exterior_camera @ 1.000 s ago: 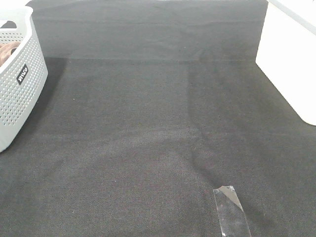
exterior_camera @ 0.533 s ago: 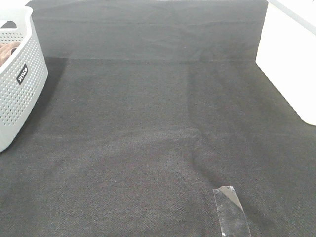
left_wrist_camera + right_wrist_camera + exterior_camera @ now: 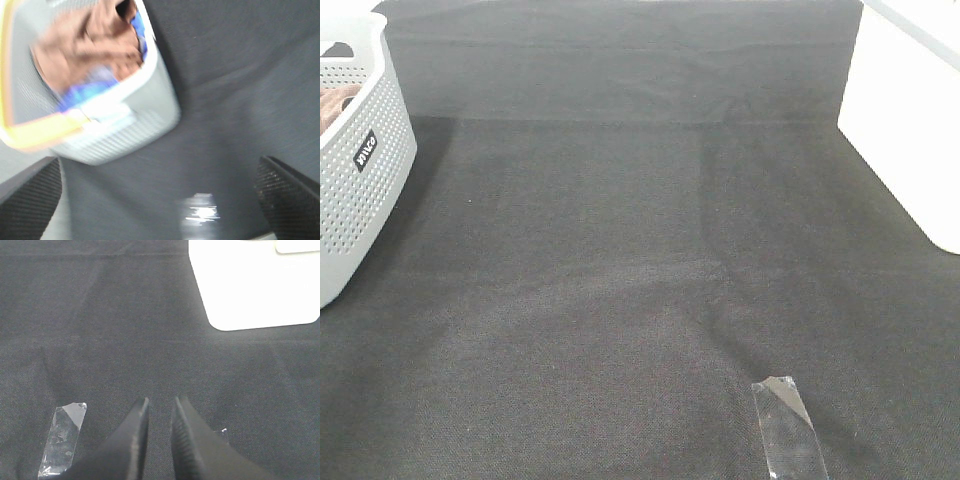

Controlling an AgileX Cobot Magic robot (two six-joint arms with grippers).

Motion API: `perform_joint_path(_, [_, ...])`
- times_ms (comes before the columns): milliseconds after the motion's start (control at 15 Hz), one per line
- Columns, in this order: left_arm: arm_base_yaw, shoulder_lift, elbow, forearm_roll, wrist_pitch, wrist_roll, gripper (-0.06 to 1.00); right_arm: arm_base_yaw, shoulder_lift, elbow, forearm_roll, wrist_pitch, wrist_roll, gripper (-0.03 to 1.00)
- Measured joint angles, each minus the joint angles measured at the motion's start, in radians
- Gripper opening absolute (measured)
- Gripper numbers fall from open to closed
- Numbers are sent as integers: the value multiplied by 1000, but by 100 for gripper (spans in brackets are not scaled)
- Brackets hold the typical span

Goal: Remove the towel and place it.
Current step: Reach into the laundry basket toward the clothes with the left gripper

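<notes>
The brown towel (image 3: 95, 45) lies crumpled inside the white perforated basket (image 3: 115, 135), on top of a blue-purple cloth (image 3: 80, 92). In the exterior high view only a sliver of the towel (image 3: 335, 105) shows over the basket (image 3: 360, 190) rim at the far left. My left gripper (image 3: 160, 200) is open, its fingers spread wide, hovering over the mat short of the basket; its view is blurred. My right gripper (image 3: 161, 402) hangs over the dark mat with its fingers almost together and nothing between them. Neither arm appears in the exterior high view.
A dark grey mat (image 3: 640, 250) covers the table. A strip of clear tape (image 3: 788, 425) is stuck near the front edge, close to the right gripper (image 3: 64, 437). A white box (image 3: 905, 120) stands at the right.
</notes>
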Motion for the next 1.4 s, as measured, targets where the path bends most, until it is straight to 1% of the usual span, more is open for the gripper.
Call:
perform_joint_path(200, [0,315,-229,60,-1,282,99,0,0,0,0,0,0,18])
perform_joint_path(267, [0,413,-291,98,-1,360,99,0,0,0,0,0,0,18])
perform_joint_path(333, [0,521,-351,139,-3,398,99,0,0,0,0,0,0,18])
perform_joint_path(400, [0,610,-391,191,-3,414,99,0,0,0,0,0,0,18])
perform_joint_path(533, [0,760,-442,323,-13,433,99,0,0,0,0,0,0,18])
perform_joint_path(667, [0,888,-457,456,-84,452,99,0,0,0,0,0,0,18])
perform_joint_path(733, [0,944,-458,520,-134,456,99,0,0,0,0,0,0,18])
perform_joint_path(800, [0,1022,-458,574,-211,457,99,0,0,0,0,0,0,18])
perform_joint_path(933, [0,1125,-459,595,-314,483,99,0,0,0,0,0,0,18])
perform_joint_path(1000, [0,1173,-461,599,-347,505,99,0,0,0,0,0,0,18])
perform_joint_path(1133, [0,1282,-497,606,-377,528,99,0,0,0,0,0,0,18])
perform_joint_path(1400, [0,1433,-609,612,-385,547,98,0,0,0,0,0,0,18])
